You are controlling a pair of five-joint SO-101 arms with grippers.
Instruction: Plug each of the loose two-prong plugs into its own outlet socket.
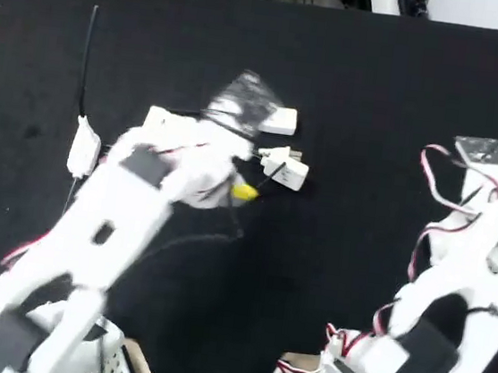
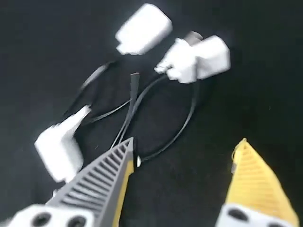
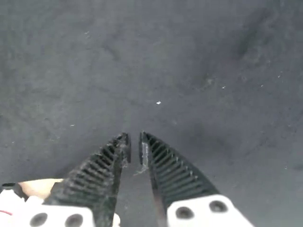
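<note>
Two white plug-and-socket pieces lie mid-table: one blocky piece (image 1: 279, 118) (image 2: 143, 28) and, just nearer, a joined-looking pair (image 1: 285, 168) (image 2: 196, 59) with metal prongs showing. Thin black cables (image 2: 161, 118) loop from them. A third white piece (image 2: 59, 146) lies beside the grey finger (image 2: 102, 179). My left gripper (image 2: 185, 142) (image 1: 246, 146) hovers open just short of these pieces, holding nothing, its yellow finger (image 1: 244, 190) (image 2: 253, 179) on the near side. My right gripper (image 3: 133, 137) is shut and empty over bare black cloth.
Another white adapter (image 1: 84, 145) with a black cord lies at the left of the black table (image 1: 369, 83). The right arm (image 1: 484, 258) stands folded at the right edge, far from the plugs. Both arm bases sit along the front edge.
</note>
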